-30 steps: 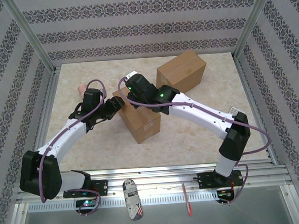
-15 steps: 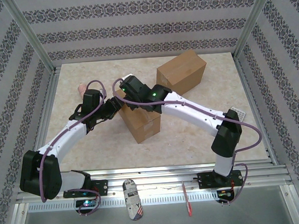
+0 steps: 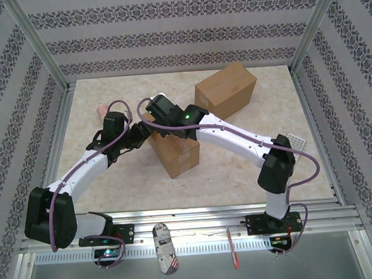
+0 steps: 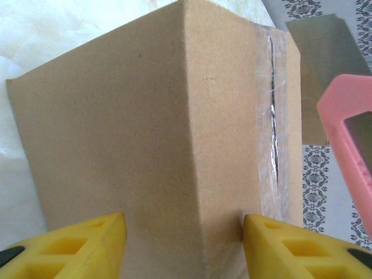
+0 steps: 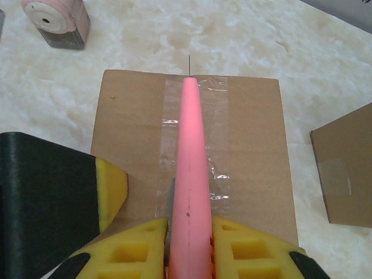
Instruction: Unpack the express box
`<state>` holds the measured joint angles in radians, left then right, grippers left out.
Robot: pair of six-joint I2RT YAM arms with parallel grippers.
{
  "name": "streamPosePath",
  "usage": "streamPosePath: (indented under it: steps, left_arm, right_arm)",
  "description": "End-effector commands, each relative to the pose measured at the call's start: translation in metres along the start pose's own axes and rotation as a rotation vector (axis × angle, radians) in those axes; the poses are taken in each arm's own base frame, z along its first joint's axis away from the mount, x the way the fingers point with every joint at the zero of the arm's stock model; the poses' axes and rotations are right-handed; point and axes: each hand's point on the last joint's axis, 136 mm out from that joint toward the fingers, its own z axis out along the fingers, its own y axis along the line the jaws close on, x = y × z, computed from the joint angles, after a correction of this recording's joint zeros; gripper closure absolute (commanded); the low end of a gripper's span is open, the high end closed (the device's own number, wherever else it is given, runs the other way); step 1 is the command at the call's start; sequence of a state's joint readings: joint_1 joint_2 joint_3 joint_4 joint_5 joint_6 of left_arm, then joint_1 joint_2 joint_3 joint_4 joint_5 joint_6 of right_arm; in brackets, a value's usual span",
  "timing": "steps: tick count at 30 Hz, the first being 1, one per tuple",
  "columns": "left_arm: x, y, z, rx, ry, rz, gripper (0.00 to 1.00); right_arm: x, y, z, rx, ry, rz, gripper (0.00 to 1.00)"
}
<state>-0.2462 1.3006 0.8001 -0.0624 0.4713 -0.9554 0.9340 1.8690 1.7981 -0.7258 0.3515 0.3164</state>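
Note:
The express box (image 3: pixel 177 156) is a brown carton in the middle of the table, its top seam sealed with clear tape (image 5: pixel 218 174). My left gripper (image 3: pixel 145 132) is at the carton's left end, its yellow fingers (image 4: pixel 75 244) pressed on both sides of a corner of the box (image 4: pixel 174 116). My right gripper (image 3: pixel 156 110) hovers over the carton's far end, shut on a pink box cutter (image 5: pixel 192 145). The cutter lies along the tape line of the box (image 5: pixel 250 145), its thin blade tip past the far edge. The cutter's pink body (image 4: pixel 349 128) also shows beside the carton.
A second brown carton (image 3: pixel 226 88) stands at the back right, close to the right arm's forearm. A pink sharpener-like object (image 5: pixel 57 20) sits on the table to the far left. A can (image 3: pixel 164 247) and a red pen (image 3: pixel 232 247) lie on the front rail.
My right gripper has lowered a little over the carton's top with the cutter, its elbow swinging left. My left gripper has closed slightly on the carton's corner.

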Motion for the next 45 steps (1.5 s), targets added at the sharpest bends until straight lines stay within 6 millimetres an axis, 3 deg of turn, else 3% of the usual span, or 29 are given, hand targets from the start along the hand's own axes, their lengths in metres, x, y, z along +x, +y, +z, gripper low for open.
streamPosePath:
  steps: [1,22,45]
  left_arm:
    - [0.003,0.016,-0.001,-0.035,0.003,-0.035,0.46]
    - [0.001,0.018,-0.002,-0.033,-0.004,-0.039,0.46]
    - [0.004,0.035,0.007,-0.093,0.009,-0.075,0.49]
  right_arm:
    - [-0.009,-0.002,-0.005,0.028,-0.026,0.019,1.00]
    - [0.007,0.002,0.008,0.025,0.028,0.023,1.00]
    - [0.050,0.002,0.003,0.009,0.145,0.077,1.00]
